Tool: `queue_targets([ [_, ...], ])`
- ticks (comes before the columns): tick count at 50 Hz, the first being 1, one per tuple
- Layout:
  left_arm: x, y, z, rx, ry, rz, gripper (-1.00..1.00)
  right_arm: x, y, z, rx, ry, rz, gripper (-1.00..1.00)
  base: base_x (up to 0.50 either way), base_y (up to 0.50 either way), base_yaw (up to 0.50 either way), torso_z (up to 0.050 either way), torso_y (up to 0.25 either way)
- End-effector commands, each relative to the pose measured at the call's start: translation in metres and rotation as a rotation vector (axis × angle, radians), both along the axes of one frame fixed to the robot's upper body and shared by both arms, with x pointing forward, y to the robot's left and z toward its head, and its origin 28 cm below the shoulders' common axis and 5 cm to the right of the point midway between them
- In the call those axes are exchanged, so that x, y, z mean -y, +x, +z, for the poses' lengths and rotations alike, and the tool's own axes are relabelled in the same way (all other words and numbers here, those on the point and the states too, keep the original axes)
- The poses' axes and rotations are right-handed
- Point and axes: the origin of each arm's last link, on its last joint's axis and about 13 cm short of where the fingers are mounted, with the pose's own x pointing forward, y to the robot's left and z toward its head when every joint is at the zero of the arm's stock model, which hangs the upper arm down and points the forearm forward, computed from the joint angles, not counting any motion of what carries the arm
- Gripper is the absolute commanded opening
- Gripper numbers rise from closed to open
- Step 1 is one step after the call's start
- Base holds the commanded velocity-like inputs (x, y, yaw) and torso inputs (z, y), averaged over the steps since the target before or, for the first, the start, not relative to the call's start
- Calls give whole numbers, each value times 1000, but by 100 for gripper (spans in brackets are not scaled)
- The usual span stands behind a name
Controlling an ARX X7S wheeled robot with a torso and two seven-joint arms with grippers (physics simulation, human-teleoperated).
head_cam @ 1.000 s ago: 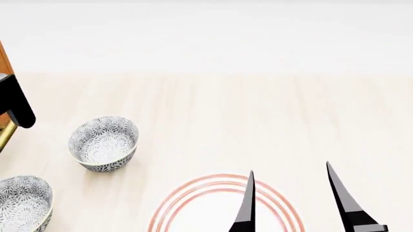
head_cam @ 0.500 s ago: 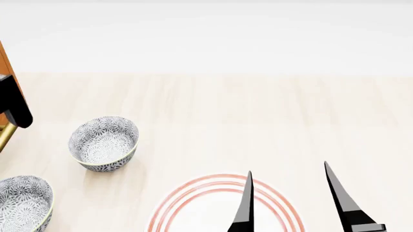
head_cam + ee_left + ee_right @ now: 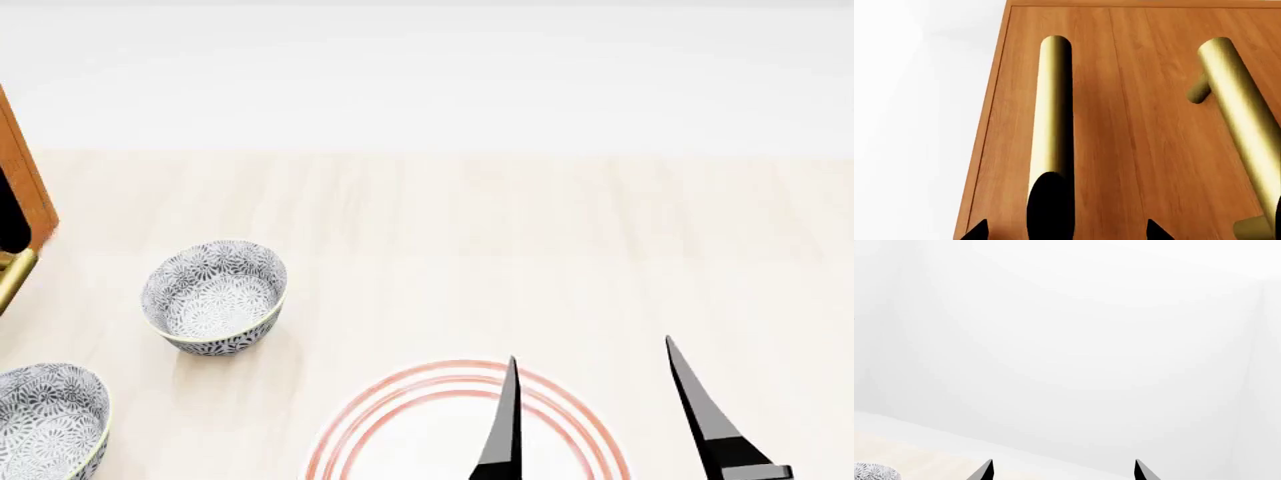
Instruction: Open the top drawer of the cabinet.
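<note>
Top drawer: shut, handle ungrasped
Left gripper: spread, straddling handle
Right gripper: spread, idle
Left: clamp, pull

Bright, even, diffuse light; renders sharp, no blur or distortion. Right wrist view almost washed-out white. Soft shadow beside bowl; dark shadow under brass handle.

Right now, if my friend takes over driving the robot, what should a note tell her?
Left pincer: open, its tips either side of one brass handle on the cabinet front, not closed on it. A second handle sits beside it; I cannot tell which belongs to the top drawer.
Right pincer: open, empty, above the red-ringed plate.
Done: the reach. No open drawer shows.
Left: close, then pull.
</note>
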Motion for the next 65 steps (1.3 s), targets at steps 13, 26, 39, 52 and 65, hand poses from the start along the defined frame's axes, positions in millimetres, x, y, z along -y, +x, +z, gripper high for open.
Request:
queue_targets([
  [13, -8, 1, 5, 34, 33, 17, -100, -1, 0, 0, -3, -6, 4, 100, 0, 0, 0, 0, 0],
  [26, -3, -1, 8, 46, 36, -12, -100, -1, 0, -1, -5, -9, 6, 100, 0, 0, 0, 0, 0],
  [39, 14, -8, 17, 79, 61, -111, -100, -1, 0, -1, -6, -11, 9, 100, -1, 0, 0, 0, 1],
  [52, 34, -13, 26, 99, 95, -209, -100, 0, 0, -1, -5, -8, 8, 100, 0, 0, 0, 0, 2],
  [65, 47, -15, 34, 112, 116, -253, -100, 3, -2, -1, -5, -1, 9, 100, -1, 0, 0, 0, 2],
])
